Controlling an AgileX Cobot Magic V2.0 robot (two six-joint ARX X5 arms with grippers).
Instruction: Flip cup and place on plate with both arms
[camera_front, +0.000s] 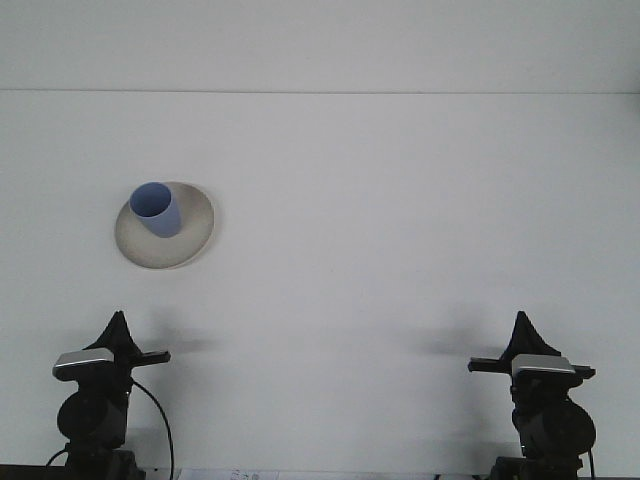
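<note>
A small blue plastic cup (156, 209) is standing mouth-up on a round cream-coloured plate (192, 233), sitting toward the plate's ten o'clock edge and leaning slightly that way in this view. The plate is resting on the plain white counter (380, 220), out at about ten o'clock from the middle of the surface, with nothing lying around it and nothing standing between it and either arm.

Both arms are sitting low along the near edge, well apart from the plate. The left black gripper (118, 324) is at seven o'clock, pointing up at the far side, a grey camera block (83, 359) riding behind it and a black cable (157, 420) looping down. The right black gripper (524, 328) is at five o'clock, in much the same pose. Each one is showing as a single dark pointed shape, so I cannot tell how far the fingers are parted; neither is holding anything. The arm bases are being cut off by the bottom of the view.
</note>
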